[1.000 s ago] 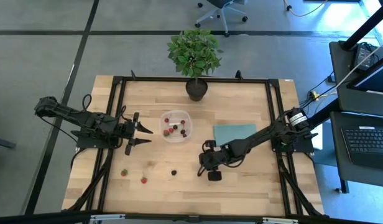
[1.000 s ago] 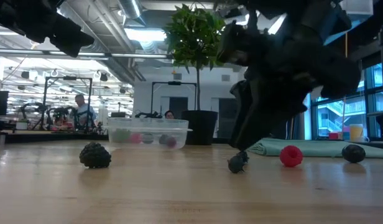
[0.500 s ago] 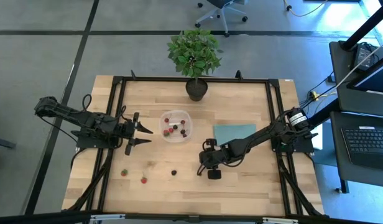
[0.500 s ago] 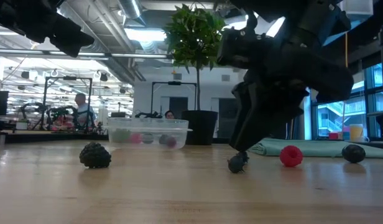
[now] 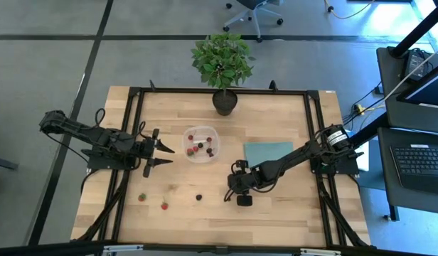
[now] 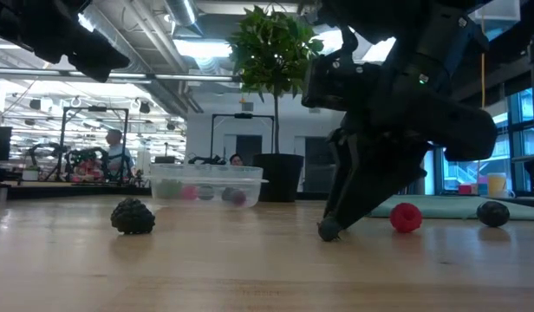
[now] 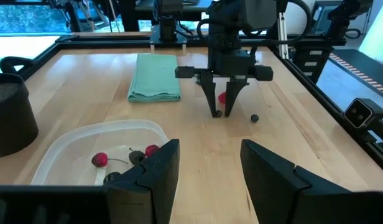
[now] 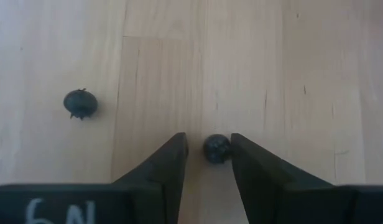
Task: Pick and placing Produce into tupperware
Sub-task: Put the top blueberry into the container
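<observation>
Over on the left, the left gripper (image 5: 164, 156) hung just beside the tupperware (image 5: 190, 134), fingers partly open, nothing between them, waiting. And that tupperware, near the middle of the wooden table (image 5: 276, 217), already had berries in it: a few red, a few dark, visible in the high view and again through the clear wall in the left wrist view. So the job looked partly done!

What was left? On the bare wood toward the near edge, left of centre, lay a red berry (image 5: 142, 197), another red berry (image 5: 163, 205) just beside it, and a dark berry (image 5: 199, 197) a little further right. Three out in the open there.

Moving right, the right gripper (image 8: 207, 151) was down at the table surface, fingertips planted either side of a small dark berry (image 8: 216, 149). The jaws stood parted, bracketing it closely on both sides, not yet squeezing as far as I could judge. The squeeze looked to be the next call.

Further right lay the teal cloth (image 5: 268, 151), and the potted plant (image 5: 221, 62) stood at the far edge.

My read: a handful in, at least four to go, one about to be taken
</observation>
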{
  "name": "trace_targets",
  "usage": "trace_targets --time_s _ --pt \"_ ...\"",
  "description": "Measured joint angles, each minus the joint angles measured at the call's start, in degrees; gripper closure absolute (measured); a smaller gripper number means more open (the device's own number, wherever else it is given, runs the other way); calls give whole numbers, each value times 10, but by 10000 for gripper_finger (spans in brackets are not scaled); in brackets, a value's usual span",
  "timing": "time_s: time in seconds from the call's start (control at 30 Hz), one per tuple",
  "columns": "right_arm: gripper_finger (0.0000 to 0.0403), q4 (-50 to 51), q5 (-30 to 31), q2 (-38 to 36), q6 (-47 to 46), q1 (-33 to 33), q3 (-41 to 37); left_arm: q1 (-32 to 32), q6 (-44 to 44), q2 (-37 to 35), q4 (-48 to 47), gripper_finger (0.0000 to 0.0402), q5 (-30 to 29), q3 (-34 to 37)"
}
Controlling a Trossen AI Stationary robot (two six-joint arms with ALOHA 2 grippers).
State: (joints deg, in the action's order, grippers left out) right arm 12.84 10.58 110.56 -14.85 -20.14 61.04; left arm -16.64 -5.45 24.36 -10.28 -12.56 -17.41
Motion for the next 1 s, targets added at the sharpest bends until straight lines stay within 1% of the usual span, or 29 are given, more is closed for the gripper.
trace_targets --time_s 0.43,0.57,0.73,0.8,1.0 --pt "347 5 -1 2 4 1 6 0 0 0 0 237 0 0" --pt "349 30 -1 8 32 9 41 0 0 0 0 237 0 0" --pt "346 56 52 6 102 34 107 0 0 0 0 237 0 0" --pt "346 67 55 6 131 47 132 0 0 0 -2 237 0 0" --pt "346 56 55 5 204 95 192 0 0 0 -4 237 0 0"
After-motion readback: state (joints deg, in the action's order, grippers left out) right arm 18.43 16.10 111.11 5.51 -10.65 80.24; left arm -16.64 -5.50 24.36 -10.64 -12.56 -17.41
